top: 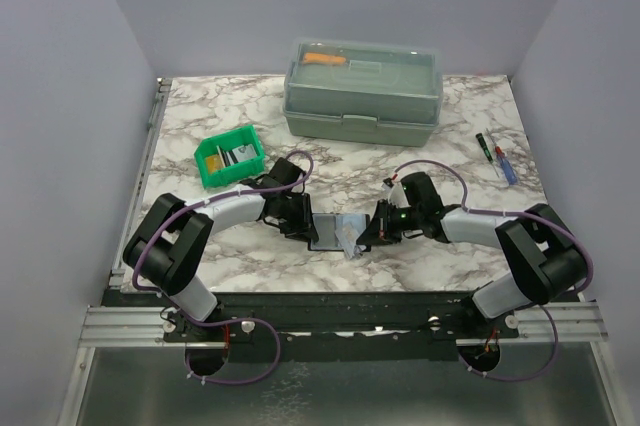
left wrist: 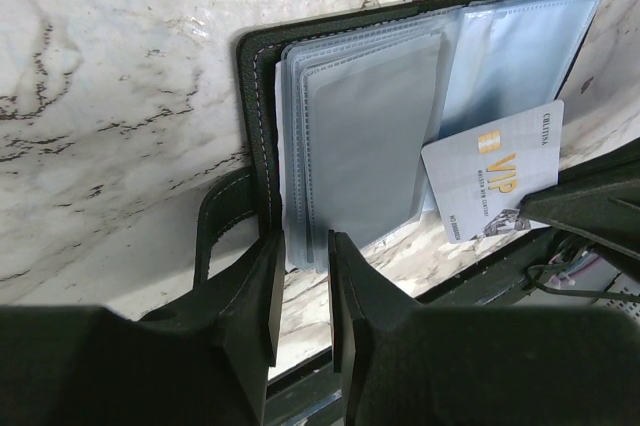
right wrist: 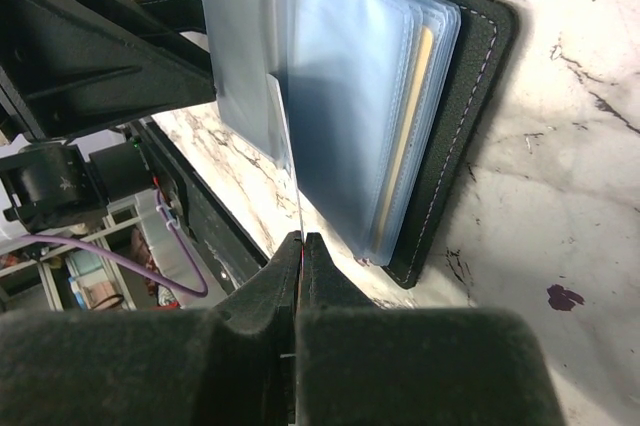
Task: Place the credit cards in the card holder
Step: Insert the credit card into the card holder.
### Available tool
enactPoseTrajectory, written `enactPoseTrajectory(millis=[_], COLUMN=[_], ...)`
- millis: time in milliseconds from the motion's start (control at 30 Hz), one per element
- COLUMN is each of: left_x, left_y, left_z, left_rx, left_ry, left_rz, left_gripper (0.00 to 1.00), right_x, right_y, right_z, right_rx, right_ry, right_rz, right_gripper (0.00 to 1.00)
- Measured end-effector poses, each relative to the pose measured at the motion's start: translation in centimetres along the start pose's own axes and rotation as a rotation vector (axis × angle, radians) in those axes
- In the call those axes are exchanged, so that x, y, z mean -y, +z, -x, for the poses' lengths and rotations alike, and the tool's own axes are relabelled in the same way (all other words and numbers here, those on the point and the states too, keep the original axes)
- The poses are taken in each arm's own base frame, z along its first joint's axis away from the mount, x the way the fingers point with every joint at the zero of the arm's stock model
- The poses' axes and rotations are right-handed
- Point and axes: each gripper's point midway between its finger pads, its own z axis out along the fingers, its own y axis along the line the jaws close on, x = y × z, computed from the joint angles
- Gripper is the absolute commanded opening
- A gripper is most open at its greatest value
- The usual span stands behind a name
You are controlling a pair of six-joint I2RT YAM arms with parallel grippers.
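The right pincer (right wrist: pixel 300 242) clamps the stiff, slippery credit card (left wrist: pixel 495 171) by its near edge; left pincer (left wrist: pixel 300 291), cannot tell.

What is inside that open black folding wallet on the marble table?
Stacked greyish see-through pockets, with a yellowish card tucked in one. The right gripper pinches a silver VIP card at the pockets. Overlapping sleeves hide whether deeper pockets hold cards.

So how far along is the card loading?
Done: one yellowish card sits in a pocket of the open card holder. In hand: left hand has parted fingers at the pocket pages, right hand pinches the VIP card at the pockets. Left: what look like cards in the green bin.
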Motion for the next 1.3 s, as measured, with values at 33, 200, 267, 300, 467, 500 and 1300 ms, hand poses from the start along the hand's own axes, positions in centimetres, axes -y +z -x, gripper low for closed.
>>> enactPoseTrajectory(millis=[33,200,267,300,467,500,1300], left_x=[0.0,0.0,0.0,0.0,0.0,0.0,-1.6], left_y=[0.0,0.0,0.0,0.0,0.0,0.0,-0.3], left_z=[0.0,0.0,0.0,0.0,0.0,0.0,0.7], left_rx=[0.0,0.0,0.0,0.0,0.0,-0.001,0.035], left_ry=[0.0,0.0,0.0,0.0,-0.001,-0.001,-0.018], left_rz=[0.0,0.0,0.0,0.0,0.0,0.0,0.106], left_gripper=[0.3,0.29,0.29,0.29,0.28,0.28,0.21], right_x=[0.0,0.1,0.3,0.3,0.3,0.3,-0.9], right_y=[0.0,0.2,0.4,0.5,1.1,1.3,2.9], right_z=[0.0,0.1,0.2,0.2,0.6,0.8,4.1], right_rx=[0.001,0.001,0.001,0.0,0.009,0.012,0.118], right_ry=[0.0,0.003,0.01,0.012,0.018,0.02,-0.007], right_rz=[0.0,0.002,0.002,0.003,0.023,0.026,0.091], right_gripper=[0.0,0.0,0.0,0.0,0.0,0.0,0.03])
